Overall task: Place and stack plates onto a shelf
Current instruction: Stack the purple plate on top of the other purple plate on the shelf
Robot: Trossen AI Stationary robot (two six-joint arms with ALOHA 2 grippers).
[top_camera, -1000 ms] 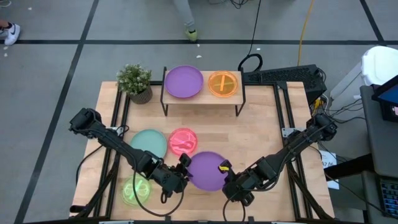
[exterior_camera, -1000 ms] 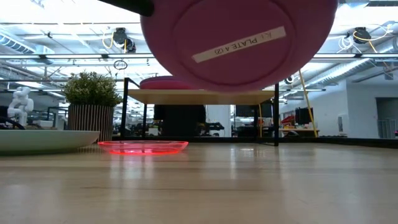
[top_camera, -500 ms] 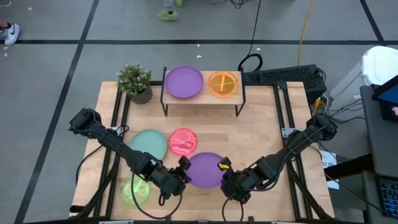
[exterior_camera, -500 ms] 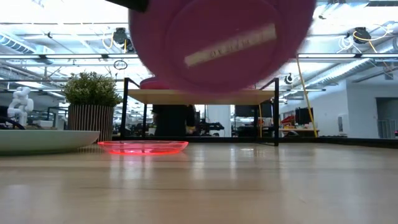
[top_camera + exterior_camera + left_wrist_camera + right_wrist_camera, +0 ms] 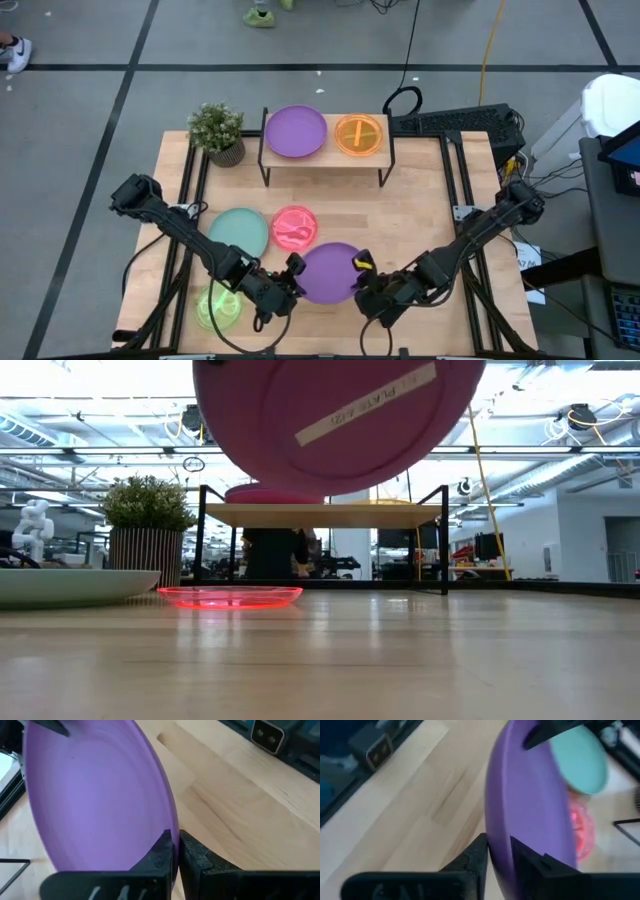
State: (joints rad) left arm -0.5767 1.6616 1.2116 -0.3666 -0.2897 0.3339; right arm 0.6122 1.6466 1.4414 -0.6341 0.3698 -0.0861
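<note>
A large purple plate (image 5: 328, 272) hangs in the air over the table's near middle, and its underside with a white label (image 5: 335, 420) fills the top of the low view. My left gripper (image 5: 296, 272) is shut on its left rim, my right gripper (image 5: 360, 278) is opening on its right rim. The shelf (image 5: 325, 160) stands at the far middle and carries another purple plate (image 5: 296, 131) and an orange plate (image 5: 359, 134). Teal (image 5: 240, 232), pink (image 5: 294, 228) and lime-green (image 5: 217, 307) plates lie flat on the table. My left gripper (image 5: 176, 845) pinches the purple plate's left rim (image 5: 172, 820) between its two fingers, slanting down from the table's left. The plate is lifted clear. My right gripper (image 5: 499, 847) is letting go of the opposite, right rim (image 5: 495, 820), still between its two fingers, slanting down from the table's right. The plate sits slightly tilted between the two.
A potted plant (image 5: 217, 130) stands at the far left, beside the shelf. The lime-green plate lies partly under my left arm. Bare wood (image 5: 420, 210) stretches between the held plate and the shelf. A keyboard (image 5: 455, 122) sits beyond the table's far right corner.
My left gripper has closed on the purple plate, my right gripper has begun to let go of it, and they have carried it a little upward and toward the table's left. The plate has tipped slightly, and its label now slants more steeply in the low view. The other plates have not moved.
</note>
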